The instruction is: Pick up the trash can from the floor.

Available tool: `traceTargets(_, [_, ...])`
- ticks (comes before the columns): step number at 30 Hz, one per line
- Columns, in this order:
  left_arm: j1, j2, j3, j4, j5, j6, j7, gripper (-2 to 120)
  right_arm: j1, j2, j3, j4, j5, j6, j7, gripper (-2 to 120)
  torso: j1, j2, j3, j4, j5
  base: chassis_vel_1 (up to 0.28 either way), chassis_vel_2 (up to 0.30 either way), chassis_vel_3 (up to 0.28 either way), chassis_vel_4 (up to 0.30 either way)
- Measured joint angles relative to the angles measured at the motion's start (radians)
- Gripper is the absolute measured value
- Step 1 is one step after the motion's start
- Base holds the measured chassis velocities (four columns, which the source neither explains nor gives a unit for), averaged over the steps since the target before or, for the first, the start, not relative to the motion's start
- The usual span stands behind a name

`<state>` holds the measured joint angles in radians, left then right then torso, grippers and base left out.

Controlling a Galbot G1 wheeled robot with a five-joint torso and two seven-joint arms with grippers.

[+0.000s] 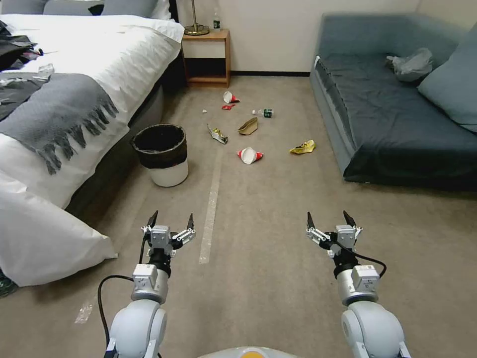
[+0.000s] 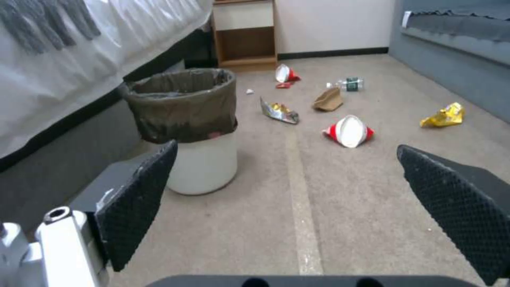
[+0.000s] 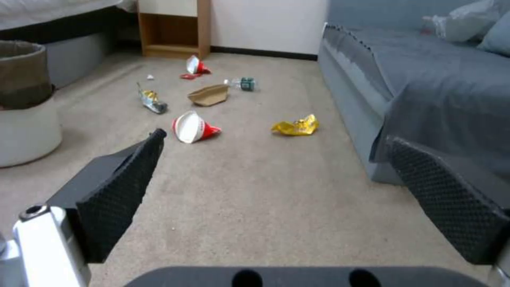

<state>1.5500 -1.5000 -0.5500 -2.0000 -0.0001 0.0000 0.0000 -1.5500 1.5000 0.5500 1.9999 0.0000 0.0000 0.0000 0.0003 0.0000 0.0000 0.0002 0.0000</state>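
Beige-grey floor (image 1: 278, 238) across the room, a pale strip of tape (image 1: 210, 214) running down it. White-covered bed (image 1: 99, 59) along the robot's left, dark blue sofa (image 1: 397, 114) along its right, wooden nightstand (image 1: 206, 57) against the far wall between them. Trash can (image 1: 161, 155) upright on the carpet just beside the bed's foot, left of the tape: white body, black liner folded over the upper half, mouth open. Ahead of the left gripper (image 1: 170, 221) and slightly to its left, well apart, nothing touching. Left gripper high over the carpet, jaws spread wide, empty; in the left wrist view, trash can (image 2: 186, 127) beyond the near pad (image 2: 135, 211). Right gripper (image 1: 331, 220) level with it on the other side of the tape, likewise spread and empty, farther from the can. Litter beyond: red-and-white paper cups (image 1: 248, 155), yellow wrapper (image 1: 303, 147), small bottle (image 1: 264, 113).
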Motion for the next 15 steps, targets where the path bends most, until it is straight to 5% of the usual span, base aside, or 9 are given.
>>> traceTargets(15, [0.000, 0.000, 0.000, 0.000, 0.000, 0.000, 0.000, 100, 0.000, 0.000, 0.000, 0.000, 0.000, 0.000, 0.000, 100, 0.000, 0.000, 0.000, 0.0000, 0.0000, 0.000, 0.000, 0.000, 0.000])
